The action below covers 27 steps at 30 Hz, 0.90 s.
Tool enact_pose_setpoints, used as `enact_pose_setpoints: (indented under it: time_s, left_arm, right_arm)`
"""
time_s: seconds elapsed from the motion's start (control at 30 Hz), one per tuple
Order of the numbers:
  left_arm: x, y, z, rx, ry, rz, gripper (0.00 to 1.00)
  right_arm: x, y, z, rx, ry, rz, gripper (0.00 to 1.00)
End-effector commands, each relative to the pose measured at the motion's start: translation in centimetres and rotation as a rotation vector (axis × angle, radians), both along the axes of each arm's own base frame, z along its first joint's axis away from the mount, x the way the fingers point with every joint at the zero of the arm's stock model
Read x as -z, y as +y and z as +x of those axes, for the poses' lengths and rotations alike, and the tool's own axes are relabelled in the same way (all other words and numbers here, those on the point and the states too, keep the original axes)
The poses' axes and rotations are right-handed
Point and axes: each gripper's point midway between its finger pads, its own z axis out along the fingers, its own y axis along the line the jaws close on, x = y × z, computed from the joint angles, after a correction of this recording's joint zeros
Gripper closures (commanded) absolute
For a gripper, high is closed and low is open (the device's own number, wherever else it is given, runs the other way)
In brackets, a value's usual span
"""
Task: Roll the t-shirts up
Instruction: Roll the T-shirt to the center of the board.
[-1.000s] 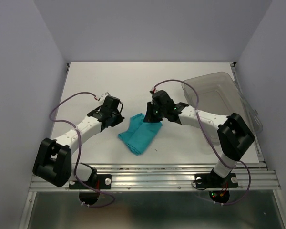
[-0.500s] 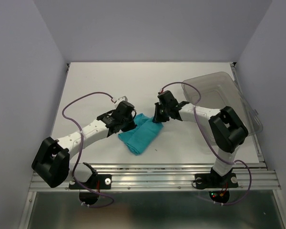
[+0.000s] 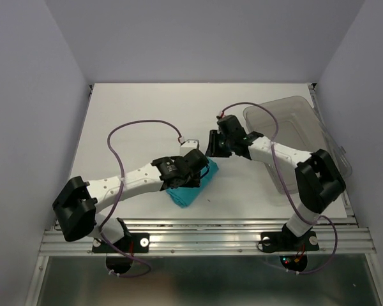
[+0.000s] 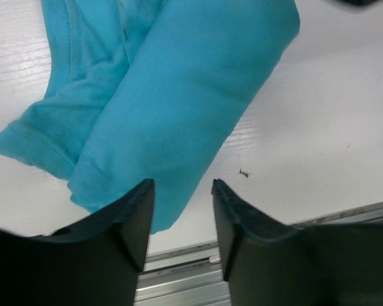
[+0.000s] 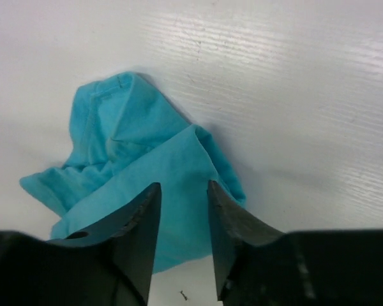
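The teal t-shirt [image 3: 193,190] lies as a loose, partly rolled bundle near the table's front edge. In the left wrist view the t-shirt [image 4: 179,95] is a thick fold with a crumpled sleeve hem at its left. My left gripper [image 3: 190,177] hovers over the bundle's near end, and my left gripper [image 4: 182,186] stands open with nothing between its fingers. My right gripper [image 3: 212,145] is just beyond the shirt's far corner. In its wrist view my right gripper [image 5: 182,186] is open above the t-shirt [image 5: 140,166] and holds nothing.
A clear grey-tinted bin [image 3: 293,124] stands at the back right, beside the right arm. The metal rail [image 4: 179,280] of the table's front edge runs close under the left fingers. A tiny dark speck [image 4: 244,173] lies on the white tabletop next to the shirt.
Both grippers have opened. The left arm has swung right, over the bundle. The right gripper has drawn back a little toward the far side.
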Motion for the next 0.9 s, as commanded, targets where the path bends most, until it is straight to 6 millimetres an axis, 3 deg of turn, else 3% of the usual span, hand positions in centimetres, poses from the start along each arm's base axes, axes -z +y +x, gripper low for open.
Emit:
enact_pose_setpoints:
  time_s: [0.0,0.03,0.2,0.3,0.57,0.77,0.87]
  left_arm:
    - [-1.0,1.2,-0.6,0.068,-0.053,0.138,0.45]
    - [-1.1,0.8,-1.3,0.119,-0.053,0.157,0.42]
    - [1.0,0.0,-3.0,0.239,-0.016,0.276,0.33]
    - [2.9,0.2,-3.5,0.269,0.01,0.366,0.33]
    - [5.4,0.9,-3.0,0.237,0.023,0.473,0.34]
    - [8.3,0.9,-2.7,0.249,0.062,0.544,0.43]
    - [8.4,0.1,-2.3,0.268,0.069,0.499,0.59]
  right_arm:
    - [-5.0,-2.5,1.6,0.063,-0.117,0.029,0.49]
    - [-5.9,-2.9,1.6,0.074,-0.132,0.046,0.45]
    - [-5.8,-4.4,0.1,0.096,-0.113,0.066,0.34]
    - [-5.6,-4.9,-0.9,0.101,-0.101,0.074,0.33]
    - [-4.8,-5.6,-2.5,0.103,-0.073,0.076,0.32]
    - [-4.3,-5.8,-3.8,0.1,-0.045,0.094,0.31]
    - [-4.0,-5.8,-4.9,0.093,-0.02,0.119,0.28]
